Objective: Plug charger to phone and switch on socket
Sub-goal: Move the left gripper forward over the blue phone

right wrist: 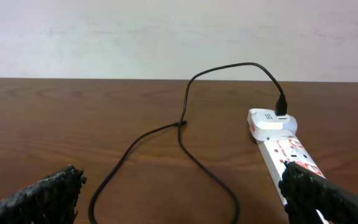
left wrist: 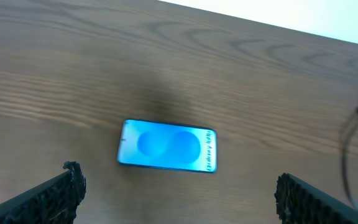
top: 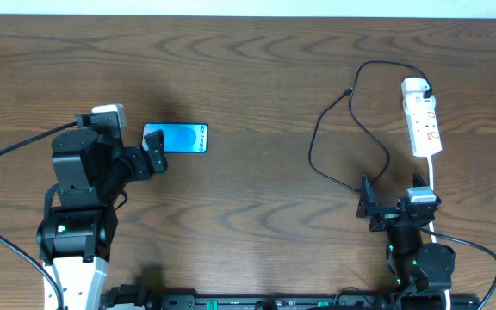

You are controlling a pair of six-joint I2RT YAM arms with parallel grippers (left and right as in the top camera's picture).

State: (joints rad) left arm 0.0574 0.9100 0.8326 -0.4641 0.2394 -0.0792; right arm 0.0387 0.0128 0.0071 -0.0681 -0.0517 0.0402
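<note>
Black charger (right wrist: 180, 124) loops over wooden table (top: 248, 69) between phone (top: 176, 138) and socket (top: 424, 125).

Black left arm (top: 84, 181), white lower casing (top: 76, 280), black right arm (top: 416, 250), trailing cables (top: 7, 151), rough-textured left gripper (left wrist: 178, 175)

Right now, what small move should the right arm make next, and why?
Probably lower the open right tool onto the black charger cable lying just ahead of it. Its adapter sits in the power strip, but the phone lies unconnected across the table by the left tool.
</note>
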